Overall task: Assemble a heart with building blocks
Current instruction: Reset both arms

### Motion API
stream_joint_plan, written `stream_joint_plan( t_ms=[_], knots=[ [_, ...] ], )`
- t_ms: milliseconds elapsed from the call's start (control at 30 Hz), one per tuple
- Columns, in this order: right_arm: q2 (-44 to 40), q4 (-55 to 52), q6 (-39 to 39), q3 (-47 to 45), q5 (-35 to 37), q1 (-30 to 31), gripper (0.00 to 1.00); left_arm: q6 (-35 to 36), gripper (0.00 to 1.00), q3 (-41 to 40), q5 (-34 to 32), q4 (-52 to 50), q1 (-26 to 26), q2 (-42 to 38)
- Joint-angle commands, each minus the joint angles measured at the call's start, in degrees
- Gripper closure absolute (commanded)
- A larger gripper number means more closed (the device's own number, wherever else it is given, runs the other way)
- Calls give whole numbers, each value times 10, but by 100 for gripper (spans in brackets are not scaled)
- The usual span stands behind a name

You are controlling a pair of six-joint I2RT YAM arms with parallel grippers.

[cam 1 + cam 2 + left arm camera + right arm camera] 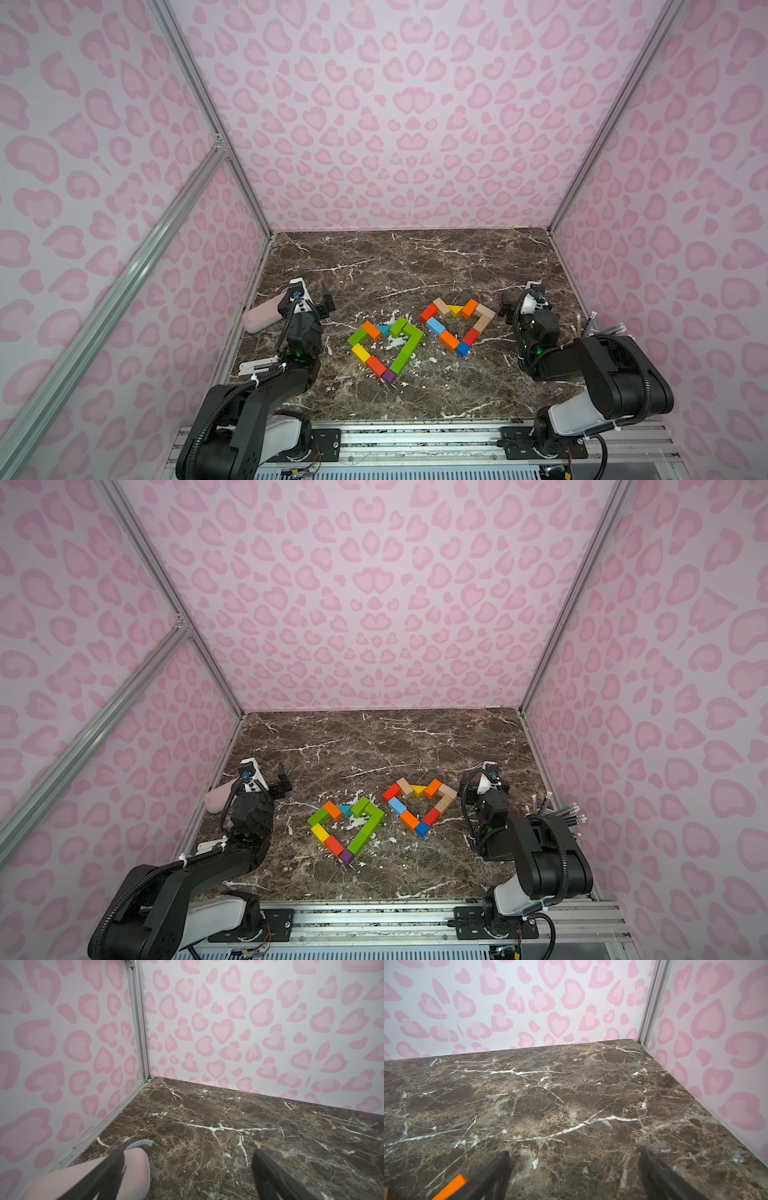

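The building blocks lie as two heart outlines on the marble table (415, 266). The left heart (405, 353) is made of green, orange, yellow, red and purple bricks with a blue wedge. The right heart (449, 338) has red, orange, blue and plain wood bricks with a yellow wedge (417, 789). My left gripper (187, 1155) is open over bare marble, left of the hearts. My right gripper (574, 1155) is open to the right of them and holds nothing. An orange block (452, 1187) shows beside one of its fingers.
A pale pink pouch (264, 316) lies against the left wall, and one left finger overlaps it in the left wrist view. A cup of pencils (598, 328) stands by the right wall behind the right arm. Pink-patterned walls enclose the table on three sides.
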Motion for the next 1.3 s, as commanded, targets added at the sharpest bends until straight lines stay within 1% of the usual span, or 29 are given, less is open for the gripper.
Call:
stream_joint_plan(
  t_ms=[0, 167, 233, 333, 367, 433, 467, 567, 633, 667, 700, 733, 767, 800, 833, 867, 900, 933, 967, 1000, 1267],
  knots=[
    [0, 33, -6, 0, -1, 0, 2, 16, 3, -3, 5, 72, 0, 9],
    [1, 33, -6, 1, -1, 0, 2, 52, 3, 14, 14, 101, 0, 47],
    [1, 33, -6, 1, -1, 0, 2, 65, 3, 23, 20, 123, 1, 77],
    [1, 33, -6, 1, 0, 0, 2, 65, 3, 35, 9, 170, 4, 134],
    [1, 33, -6, 1, 0, 0, 2, 57, 3, 44, 24, 130, 11, 124],
    [1, 33, -6, 1, 0, 0, 2, 51, 3, 31, 30, 163, 18, 129],
    [1, 33, -6, 1, 0, 0, 2, 48, 3, 28, 36, 162, 22, 125],
    [1, 33, -6, 1, 0, 0, 2, 56, 3, -13, 61, 228, 22, 120],
    [1, 33, -5, 1, 0, 0, 2, 57, 3, 5, 64, 251, 25, 169],
    [1, 32, -6, 2, 0, 0, 2, 47, 2, 25, 83, 200, 35, 160],
    [1, 33, -6, 1, 0, 0, 2, 31, 2, 43, 125, 146, 62, 153],
    [1, 32, -6, 1, 0, 0, 2, 25, 3, 43, 137, 166, 72, 163],
    [1, 33, -6, 1, 0, 0, 2, 26, 2, 43, 139, 147, 71, 154],
    [0, 32, -6, 1, 0, 0, 2, 28, 3, 39, 142, 164, 71, 158],
    [1, 34, -6, 1, 0, 0, 2, 34, 3, 43, 146, 157, 70, 157],
    [1, 32, -6, 1, 0, 0, 2, 37, 3, 42, 146, 150, 67, 154],
    [1, 32, -6, 1, 0, 0, 2, 36, 2, 39, 146, 165, 66, 158],
    [1, 33, -6, 1, 0, 0, 2, 35, 2, 47, 150, 143, 68, 156],
    [0, 32, -6, 1, 0, 0, 2, 36, 3, 42, 151, 156, 69, 156],
    [1, 34, -6, 1, 0, 0, 2, 35, 2, 47, 152, 144, 69, 156],
    [1, 32, -6, 1, 0, 0, 2, 36, 2, 48, 155, 144, 70, 157]
  ],
)
